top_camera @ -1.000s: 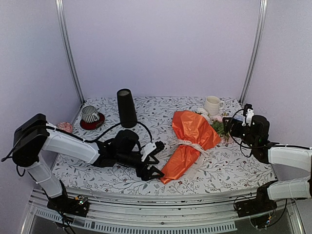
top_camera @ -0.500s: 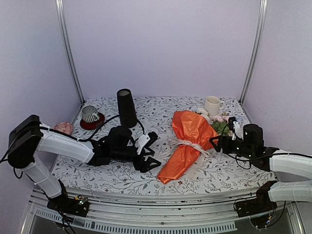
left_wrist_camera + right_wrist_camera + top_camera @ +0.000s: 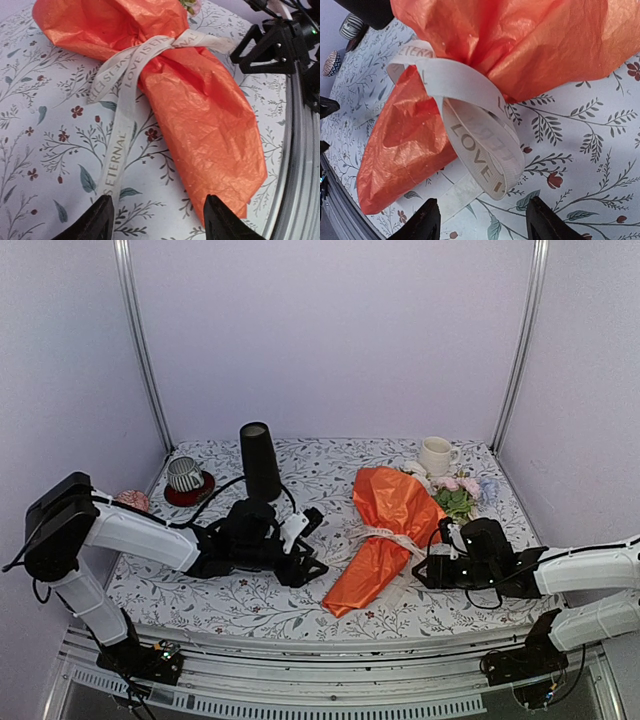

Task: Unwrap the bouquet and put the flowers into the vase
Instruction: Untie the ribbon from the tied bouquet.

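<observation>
Orange crinkly paper wraps the bouquet (image 3: 385,535), which lies on the tabletop (image 3: 450,602) between the arms with its whitish ribbon (image 3: 480,155) knotted. The left tool (image 3: 157,220) and right tool (image 3: 482,225) are both part open and empty. Unwrapping is likely just beginning, and the next move calls for pinching a ribbon tail and pulling.

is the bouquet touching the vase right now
Apart. The top external view shows the bouquet lying on its side to the right of the upright vase, with a strip of bare tablecloth between them.
</observation>
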Controlling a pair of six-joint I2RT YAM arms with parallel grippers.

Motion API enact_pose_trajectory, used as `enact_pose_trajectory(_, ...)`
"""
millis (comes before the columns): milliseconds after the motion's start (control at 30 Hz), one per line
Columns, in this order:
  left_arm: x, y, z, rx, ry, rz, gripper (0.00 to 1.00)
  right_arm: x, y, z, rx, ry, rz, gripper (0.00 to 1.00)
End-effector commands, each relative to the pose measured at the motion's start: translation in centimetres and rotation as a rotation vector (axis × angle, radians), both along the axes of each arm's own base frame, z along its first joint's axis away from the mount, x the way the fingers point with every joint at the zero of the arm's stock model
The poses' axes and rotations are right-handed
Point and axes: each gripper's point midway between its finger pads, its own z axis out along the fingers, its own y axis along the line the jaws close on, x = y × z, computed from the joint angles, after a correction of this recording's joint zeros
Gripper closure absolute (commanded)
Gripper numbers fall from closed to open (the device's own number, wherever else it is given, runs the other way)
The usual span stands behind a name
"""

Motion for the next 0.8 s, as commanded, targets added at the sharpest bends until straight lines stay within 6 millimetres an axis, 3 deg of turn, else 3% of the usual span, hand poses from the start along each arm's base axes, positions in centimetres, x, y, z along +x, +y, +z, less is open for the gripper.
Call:
enact_pose_trajectory(0,3.1,1.7,-0.9,0.075,-0.012,0.154,0.39,0.1,0.1,-1.2,0.003,0.029,-0.065,0.43)
enact_pose_trajectory(133,4.4,3.0,-1.5,0.124,-0.016,0.227,0.46,0.4,0.0,-2.0,0.013,0.031,-0.094,0.53)
enact_pose_trajectory(367,5.2,3.9,-3.0,0.210,-0.009,0.279,0.52,2.1,0.0,-2.3,-0.012,-0.001,-0.144,0.60)
enact_pose_trajectory(600,5.3,3.8,-4.5,0.262,0.008,0.266,0.50,4.3,-1.1,-2.3,-0.079,-0.062,-0.242,0.60)
enact_pose_trajectory(767,5.3,3.6,-5.0,0.274,0.017,0.256,0.50,5.4,0.3,-1.6,-0.050,-0.101,-0.215,0.61)
